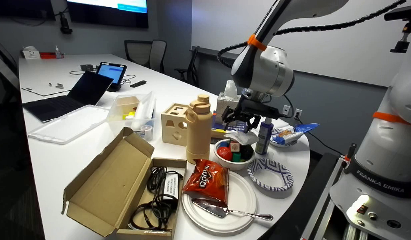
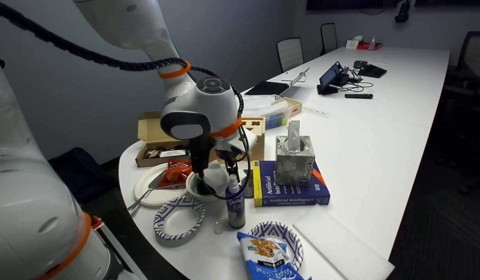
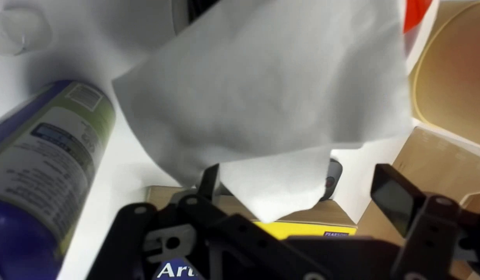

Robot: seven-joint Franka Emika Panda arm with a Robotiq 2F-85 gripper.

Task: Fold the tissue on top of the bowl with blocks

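Near the rounded end of the table (image 2: 372,155), the tissue (image 1: 242,137) lies loosely over part of the bowl (image 1: 230,164), several blocks (image 1: 236,157) showing beside it. Just above it, the claw (image 3: 297,178) hangs with jaws spread wide; whether they touch it cannot be told. A spray bottle (image 1: 264,137) stands just beside the bowl. Toward the rounded edge lie a striped dish (image 1: 287,176) and a plate (image 1: 247,196) bearing a chip bag (image 1: 207,183) and a cake server (image 1: 213,208).

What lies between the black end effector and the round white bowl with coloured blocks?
In an exterior view, a white paper tissue lies under the end effector, above the bowl.
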